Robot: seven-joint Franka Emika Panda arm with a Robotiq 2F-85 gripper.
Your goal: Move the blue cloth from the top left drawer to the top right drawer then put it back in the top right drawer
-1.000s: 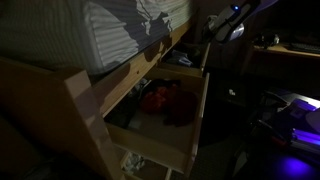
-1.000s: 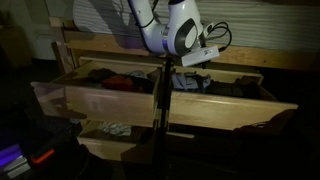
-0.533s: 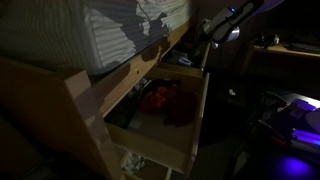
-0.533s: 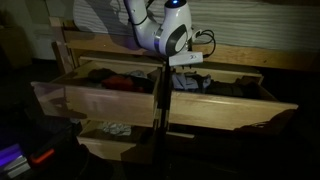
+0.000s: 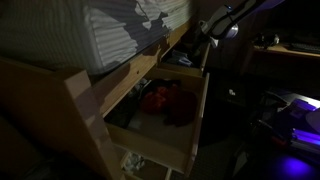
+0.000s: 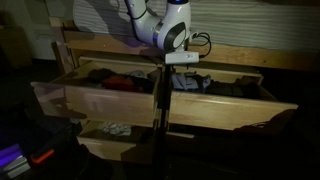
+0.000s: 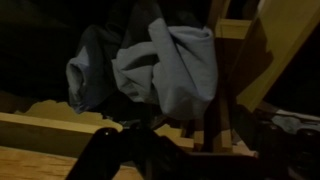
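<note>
Dim light, much lost in shadow. Small pale blue-grey soft cloth (image 7: 165,60) lies bunched in an open pale wooden top drawer (image 6: 240,105), just beside the upright wooden centre post (image 6: 160,100). Dark Robotiq gripper (image 6: 183,59) hangs above the post, over the cloth and apart from it. In the wrist view its fingers (image 7: 102,158) are a black blur; the jaws stand apart. Crumpled red fabric item (image 6: 118,82) lies on the post's other side, in the neighbouring drawer.
</note>
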